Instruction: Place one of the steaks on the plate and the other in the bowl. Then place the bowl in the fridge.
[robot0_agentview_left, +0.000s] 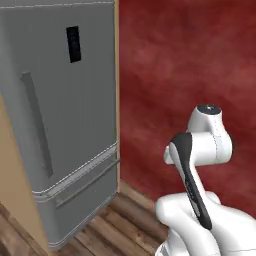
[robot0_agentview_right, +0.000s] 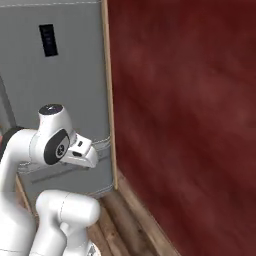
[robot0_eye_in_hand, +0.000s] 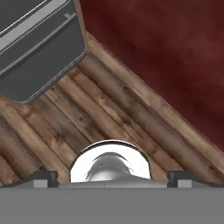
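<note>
The tall grey metallic fridge (robot0_agentview_left: 65, 125) stands shut, with its long vertical bar handle (robot0_agentview_left: 37, 125) and small dark display panel (robot0_agentview_left: 73, 44), against a tan wood panel beside a dark red wall (robot0_agentview_left: 190, 65). In the hand view, the pincer (robot0_eye_in_hand: 111, 178) points down at the brown plank floor (robot0_eye_in_hand: 96, 118) near the fridge's lower corner, its jaws spread wide and holding nothing.

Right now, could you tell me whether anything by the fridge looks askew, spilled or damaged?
Nothing stands out. The fridge is shut, its handle straight, and the wood floor below is clean. The pincer is open, holding nothing.
</note>
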